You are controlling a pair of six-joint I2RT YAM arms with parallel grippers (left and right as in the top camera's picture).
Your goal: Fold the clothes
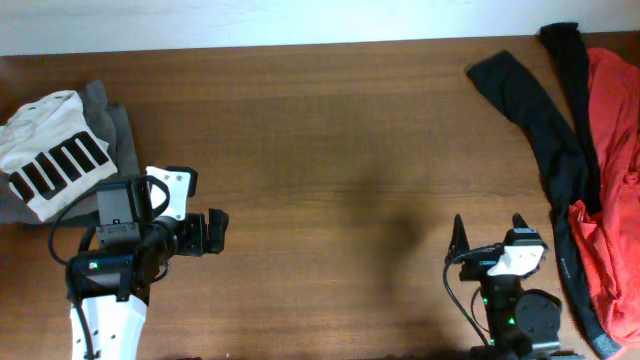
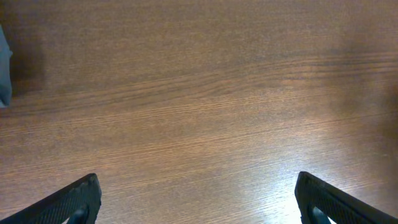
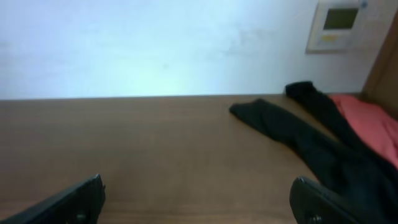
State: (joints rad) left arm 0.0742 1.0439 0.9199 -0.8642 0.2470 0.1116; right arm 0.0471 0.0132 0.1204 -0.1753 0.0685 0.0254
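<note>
Though apart, clothes [image 1: 55,150] at table [image 1: 330,150] edges.

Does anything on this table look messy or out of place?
Yes. The black garment sprawls unfolded, partly under the orange-red one at the right edge; the white T-shirt at far left looks folded on a grey cloth.

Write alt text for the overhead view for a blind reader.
Wooden table from above: a bundled white T-shirt with black bars lies on grey cloth at the left edge; a long black garment and an orange-red one sprawl at the right. At the bottom, the left hand and right hand are open and empty.
</note>
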